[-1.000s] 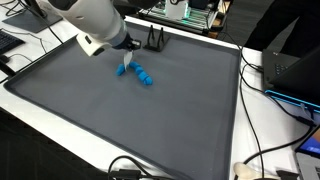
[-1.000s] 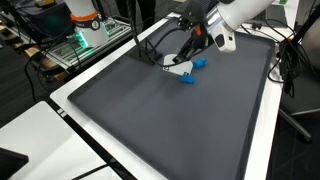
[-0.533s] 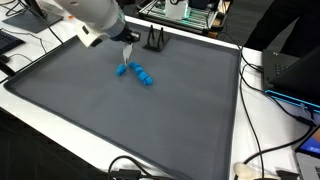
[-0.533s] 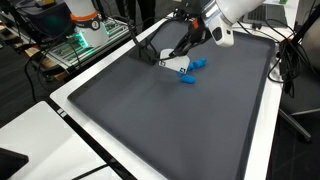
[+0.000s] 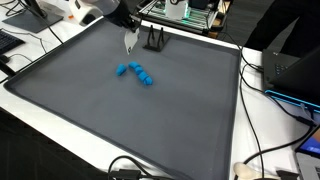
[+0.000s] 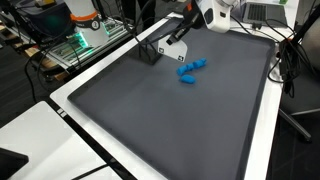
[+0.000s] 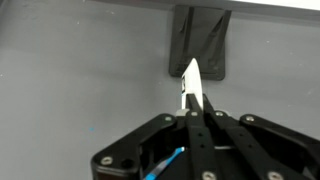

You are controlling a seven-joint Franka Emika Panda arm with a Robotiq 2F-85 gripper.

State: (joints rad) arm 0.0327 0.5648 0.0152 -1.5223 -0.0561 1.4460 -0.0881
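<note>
Two blue pieces, a long lumpy one and a short one, lie on the grey mat (image 5: 120, 125) towards its far side. They show in both exterior views (image 6: 190, 68). My gripper (image 5: 129, 42) hangs above the mat, clear of the blue pieces, with its fingers nearly shut on a thin white card. It is close to a small black stand (image 5: 154, 40) at the mat's far edge, as an exterior view also shows (image 6: 165, 47). In the wrist view the white card points at the black stand (image 7: 201, 40). The blue pieces are partly in the wrist view.
A dark grey raised rim (image 6: 70, 105) borders the grey mat (image 6: 170, 125). A green-lit metal frame (image 6: 80, 42) and cables sit beyond the far edge. Dark equipment (image 5: 290, 70) stands off one side. A black cable (image 5: 130, 168) lies at the near edge.
My gripper has risen off the blue pieces and moved back towards the black stand. The blue pieces stay on the mat, not shifted.
</note>
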